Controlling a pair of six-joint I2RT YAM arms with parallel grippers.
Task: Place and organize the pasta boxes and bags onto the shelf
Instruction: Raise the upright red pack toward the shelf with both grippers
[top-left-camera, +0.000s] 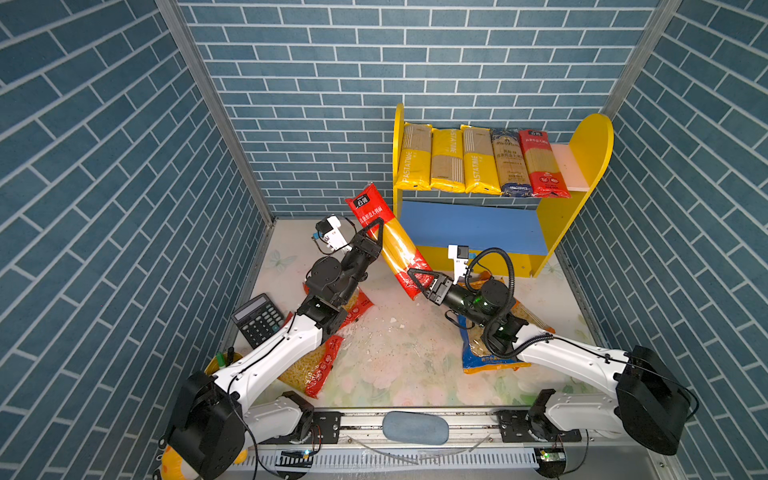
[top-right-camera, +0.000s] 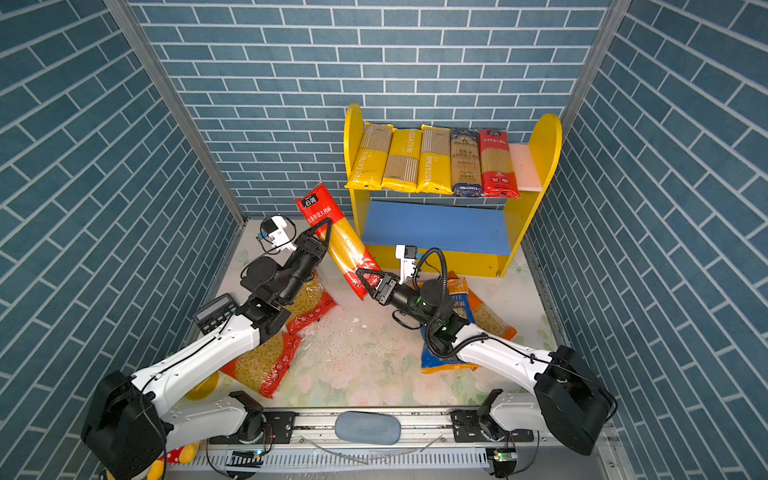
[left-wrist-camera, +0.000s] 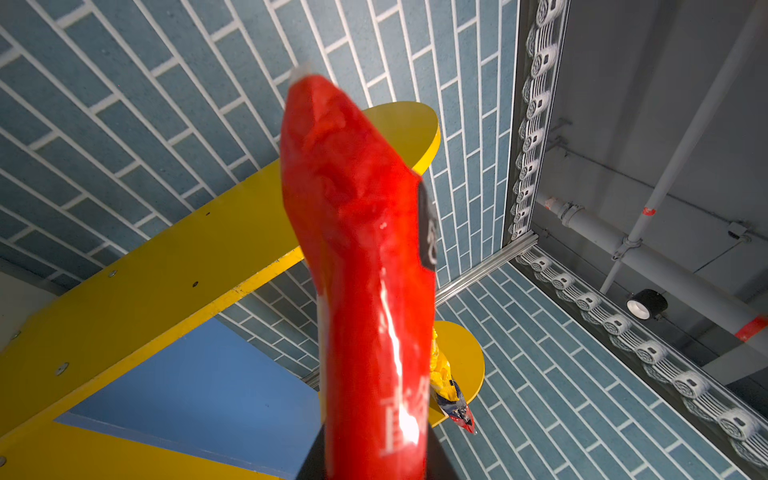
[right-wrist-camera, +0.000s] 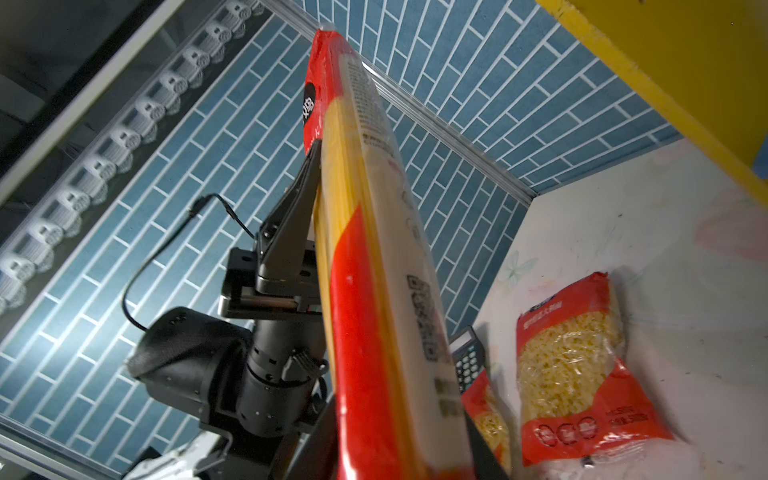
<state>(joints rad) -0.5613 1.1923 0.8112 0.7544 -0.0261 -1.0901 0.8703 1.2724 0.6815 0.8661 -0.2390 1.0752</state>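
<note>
Red spaghetti bag (top-left-camera: 399, 249) hangs tilted, left hand (top-left-camera: 379, 235) clamped near its top, right hand (top-left-camera: 417, 280) clamped round its bottom.

Upper board: the pink upper board (top-left-camera: 570, 166) of the small yellow-sided wooden shelf (top-left-camera: 590, 158) is bare only at its right end; five long pasta packs (top-left-camera: 478, 162) fill the rest.
Lower board: the blue lower board (top-left-camera: 469, 226) is fully bare.
Shelf's left front corner: a long red-and-yellow spaghetti bag (top-left-camera: 395, 245) slants across it in the air.
Shelf's right front: a blue pasta bag (top-left-camera: 478, 353) and an orange pasta bag (top-left-camera: 534, 318) lie there.
</note>
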